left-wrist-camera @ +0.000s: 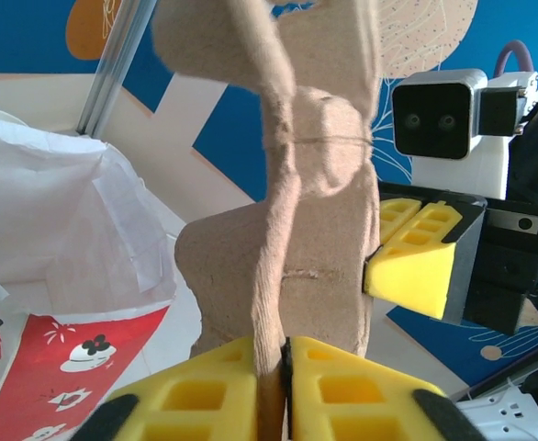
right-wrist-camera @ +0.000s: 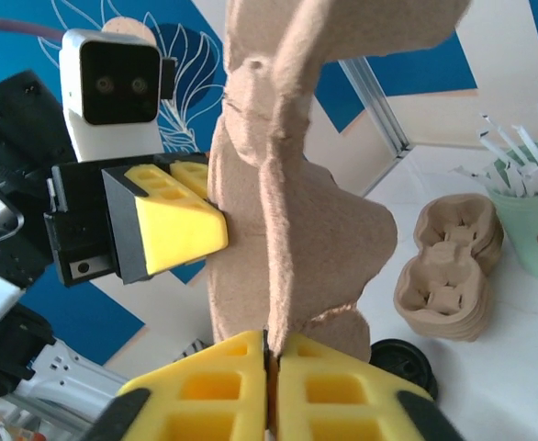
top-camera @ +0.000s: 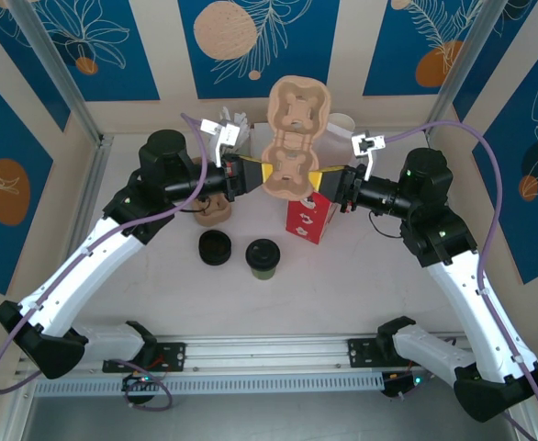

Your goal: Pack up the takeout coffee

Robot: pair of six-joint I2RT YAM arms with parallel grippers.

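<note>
A pulp cup carrier (top-camera: 292, 152) is held up in the air btwn both arms, above the red paper bag (top-camera: 310, 219). The left jaws are pinched shut on one edge of it and the right jaws on the opposite edge. The takeout coffee (top-camera: 263, 258) stands upright on the counter (top-camera: 361, 285), lid on, on the near side of the bag, just beside a loose black disc (top-camera: 215, 247). It is touched by neither arm.

The step in hand is judged to be readying the carrier, w/ the cup not yet packed. Both pinches are on the thin rim only, so the pulp could tear or slip if the arms are pulled apart. Motion should be matched on both sides & slow. Before either side is let go, the carrier should be brought low & flat, clear of the bag mouth and the spare carrier stack (top-camera: 212, 213).
</note>
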